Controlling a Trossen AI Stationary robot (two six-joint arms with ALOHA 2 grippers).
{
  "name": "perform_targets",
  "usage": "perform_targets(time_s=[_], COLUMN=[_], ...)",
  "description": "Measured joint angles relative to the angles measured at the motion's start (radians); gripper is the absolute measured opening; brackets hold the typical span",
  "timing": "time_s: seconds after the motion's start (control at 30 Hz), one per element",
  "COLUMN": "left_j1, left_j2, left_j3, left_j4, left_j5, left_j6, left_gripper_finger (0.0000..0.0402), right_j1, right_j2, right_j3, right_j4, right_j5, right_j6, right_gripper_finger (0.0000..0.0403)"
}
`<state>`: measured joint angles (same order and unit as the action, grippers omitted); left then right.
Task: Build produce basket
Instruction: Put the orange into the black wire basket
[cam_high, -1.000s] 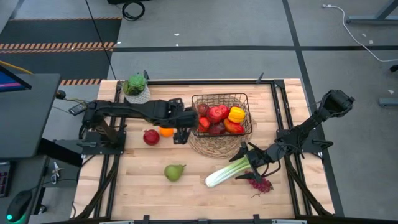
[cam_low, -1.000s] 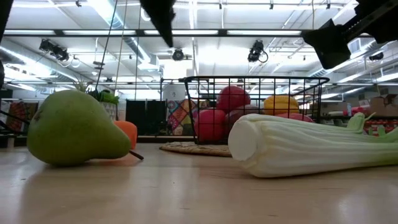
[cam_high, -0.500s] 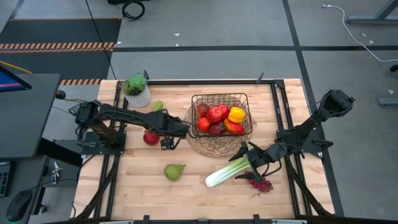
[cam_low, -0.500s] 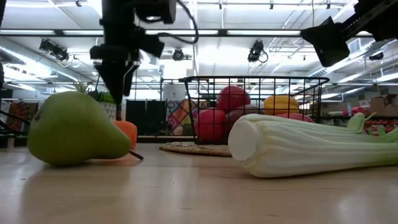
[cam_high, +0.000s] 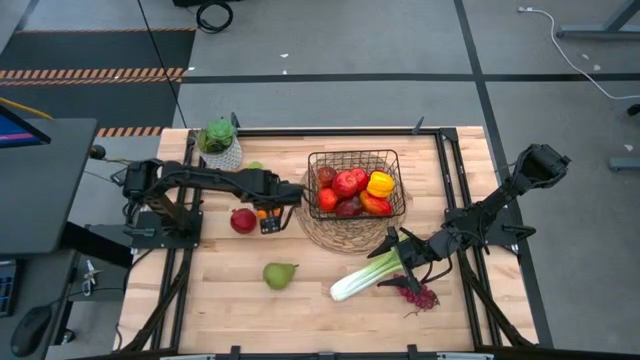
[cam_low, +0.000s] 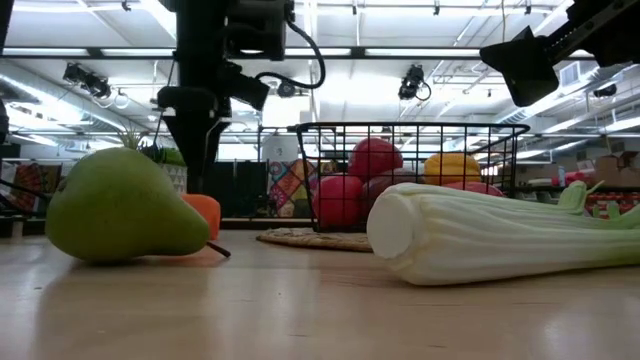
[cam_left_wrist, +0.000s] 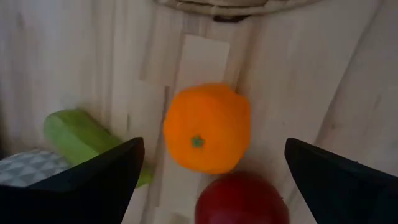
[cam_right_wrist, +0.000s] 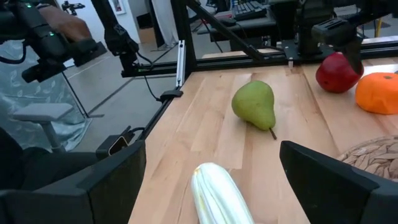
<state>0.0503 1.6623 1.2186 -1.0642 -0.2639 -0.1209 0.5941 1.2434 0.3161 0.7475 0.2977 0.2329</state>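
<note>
My left gripper (cam_high: 270, 222) (cam_left_wrist: 214, 149) hangs open, pointing down over the orange (cam_left_wrist: 207, 127) (cam_high: 262, 211), one finger on either side and clear of it. The orange rests on the table beside a red apple (cam_high: 243, 221). The black wire basket (cam_high: 352, 153) stands on a woven mat (cam_high: 335, 237) and holds red apples and peppers (cam_high: 380, 183). A green pear (cam_high: 280, 275), the celery (cam_high: 366, 276) and purple grapes (cam_high: 419, 296) lie on the table. My right gripper (cam_high: 400, 250) (cam_right_wrist: 214, 180) is open, held above the celery's leafy end.
A potted plant (cam_high: 218, 140) stands at the far left, with a long green vegetable (cam_high: 255, 168) next to it. The wood between the pear and the table's front edge is bare. Dark rails run along the table's edges (cam_high: 450, 180).
My left gripper has come away from the basket toward the table's left edge, sunk toward the orange and tipped to point more steeply down. It stays open. The produce has not moved.
</note>
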Motion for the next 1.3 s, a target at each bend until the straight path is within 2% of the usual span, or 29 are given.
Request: perform_targets(time_s=[0.23,0.47,0.8,0.93,1.13,1.3], left_j1=[0.084,0.113,0.155,0.157,0.156,0.156], left_j2=[0.0,0.0,0.001,0.001,0.0,0.0], left_j3=[-0.043,-0.178,-0.252,-0.253,-0.249,-0.192], left_j4=[0.032,0.209,0.276,0.286,0.283,0.229], left_j5=[0.113,0.125,0.152,0.157,0.157,0.157], left_j6=[0.047,0.056,0.023,0.022,0.022,0.028], left_gripper_finger=[0.0396,0.0396,0.0395,0.0379,0.0334,0.0314], right_j1=[0.0,0.0,0.0,0.0,0.0,0.0], right_j2=[0.0,0.0,0.0,0.0,0.0,0.0], right_j3=[0.0,0.0,0.0,0.0,0.0,0.0], right_j4=[0.0,-0.001,-0.001,-0.001,-0.001,-0.001], right_j5=[-0.001,-0.002,-0.002,-0.002,-0.002,-0.001], right_j6=[0.003,0.001,-0.005,-0.005,-0.005,-0.006], right_gripper_finger=[0.0373,0.0373,0.0373,0.0373,0.0373,0.0373])
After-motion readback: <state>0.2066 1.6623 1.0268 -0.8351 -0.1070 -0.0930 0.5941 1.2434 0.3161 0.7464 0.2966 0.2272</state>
